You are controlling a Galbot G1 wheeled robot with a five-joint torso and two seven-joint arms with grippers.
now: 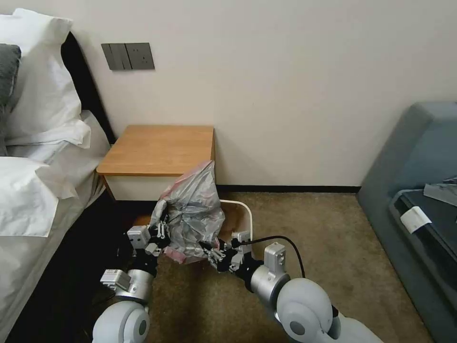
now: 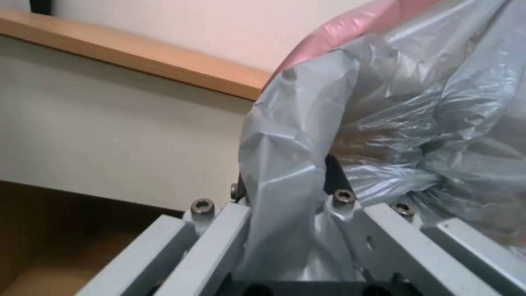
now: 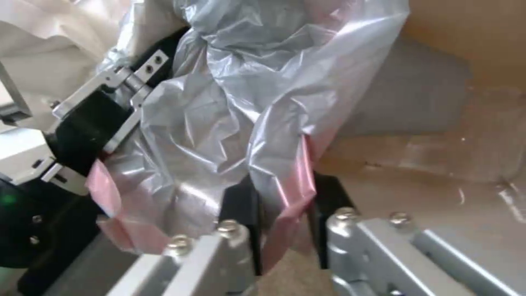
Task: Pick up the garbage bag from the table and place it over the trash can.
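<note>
Above the trash can (image 1: 243, 207), off the table (image 1: 157, 148) and in the air, the garbage bag (image 1: 194, 209) hangs between the two grippers, bunched and standing upward. The left gripper (image 1: 159, 234) is clamped on the bag's left edge; in the left wrist view the grey film runs straight down between its fingers (image 2: 219, 242). The right gripper (image 1: 214, 251) is closing on the pink-edged hem at the near right, the film between its fingers (image 3: 241, 205). The bag's mouth seems to lie low, spanning from one gripper to the other, though the crumpling makes that hard to read. The bin sits beyond and below the grippers, its rim just behind the bag and toward the right arm's side, so the hem must travel forward and down to go over the rim.
</note>
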